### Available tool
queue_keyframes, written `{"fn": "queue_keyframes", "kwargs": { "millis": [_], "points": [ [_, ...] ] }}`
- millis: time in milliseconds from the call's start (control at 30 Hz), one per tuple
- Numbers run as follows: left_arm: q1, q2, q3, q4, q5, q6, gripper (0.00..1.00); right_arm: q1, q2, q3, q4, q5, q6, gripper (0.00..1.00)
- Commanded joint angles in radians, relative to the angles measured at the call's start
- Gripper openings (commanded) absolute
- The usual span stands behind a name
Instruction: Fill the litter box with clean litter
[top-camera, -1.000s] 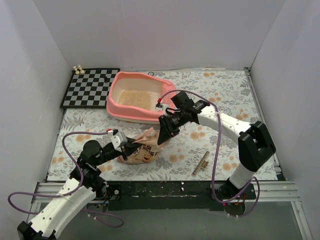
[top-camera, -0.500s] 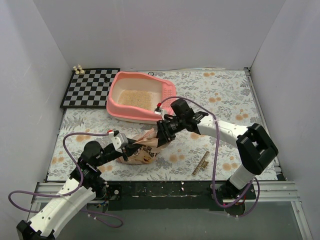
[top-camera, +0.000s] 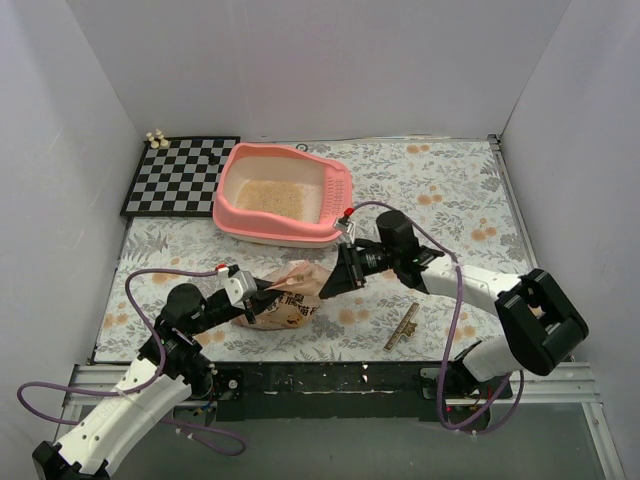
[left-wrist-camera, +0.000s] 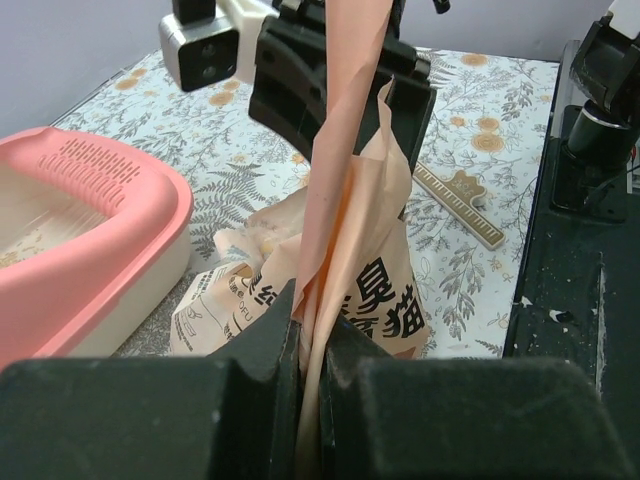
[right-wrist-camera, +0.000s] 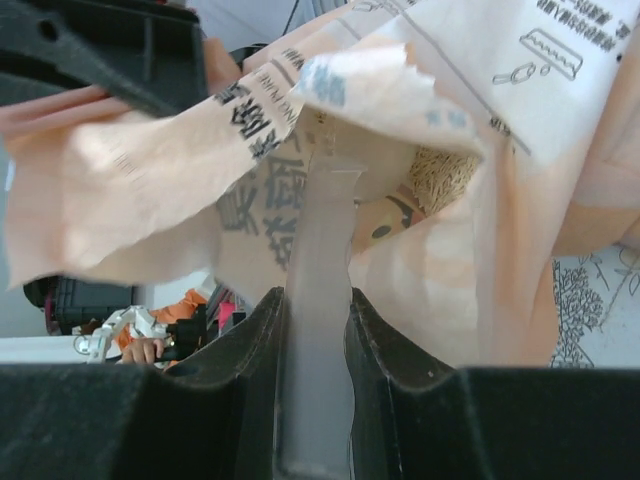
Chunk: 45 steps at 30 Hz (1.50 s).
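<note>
The box at 11 o'clock has only thin litter, so more is needed. Left fingers pinch the bag; right fingers hold the scoop reaching into it.

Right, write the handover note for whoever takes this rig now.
Left gripper: shut on the bag edge, holding its mouth up.
Right gripper: shut on the scoop handle. The scoop pokes into the bag, bowl hidden.
The bag sits between the arms, on the near side of the box.
Done: a layer of litter lies in the box.
Left: probably more scoopfuls from bag to box.
</note>
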Motion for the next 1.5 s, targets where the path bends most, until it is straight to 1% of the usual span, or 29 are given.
{"fn": "queue_keyframes", "kwargs": {
  "millis": [0, 100, 233, 300, 433, 567, 700, 833, 1000, 1233, 1467],
  "points": [
    [-0.01, -0.008, 0.024, 0.086, 0.009, 0.033, 0.0, -0.049, -0.11, -0.061, 0.2, -0.172, 0.1, 0.01],
    [-0.008, -0.003, 0.025, 0.08, 0.003, 0.034, 0.0, -0.093, -0.168, -0.098, 0.175, -0.188, 0.094, 0.01],
    [-0.01, -0.005, 0.025, 0.079, -0.008, 0.036, 0.0, -0.173, -0.242, -0.11, -0.002, -0.194, -0.005, 0.01],
    [-0.01, -0.005, 0.025, 0.082, -0.008, 0.036, 0.0, -0.227, -0.289, -0.128, -0.062, -0.199, -0.033, 0.01],
    [-0.008, 0.001, 0.024, 0.085, -0.014, 0.034, 0.0, -0.291, -0.36, -0.188, -0.078, -0.192, -0.009, 0.01],
    [-0.008, 0.001, 0.022, 0.086, -0.025, 0.034, 0.0, -0.331, -0.44, -0.283, 0.042, -0.183, 0.128, 0.01],
    [-0.01, 0.0, 0.024, 0.089, -0.043, 0.034, 0.0, -0.347, -0.475, -0.346, 0.083, -0.151, 0.209, 0.01],
    [-0.01, -0.023, 0.018, 0.1, -0.063, 0.033, 0.0, -0.348, -0.501, -0.446, 0.282, -0.114, 0.402, 0.01],
    [-0.01, -0.029, 0.011, 0.114, -0.092, 0.031, 0.0, -0.348, -0.56, -0.53, 0.42, -0.065, 0.539, 0.01],
    [-0.01, -0.085, -0.005, 0.147, -0.198, 0.031, 0.0, -0.347, -0.633, -0.616, 0.517, 0.005, 0.639, 0.01],
    [-0.008, -0.115, -0.012, 0.163, -0.249, 0.034, 0.0, -0.347, -0.647, -0.584, 0.481, 0.015, 0.637, 0.01]
  ]
}}
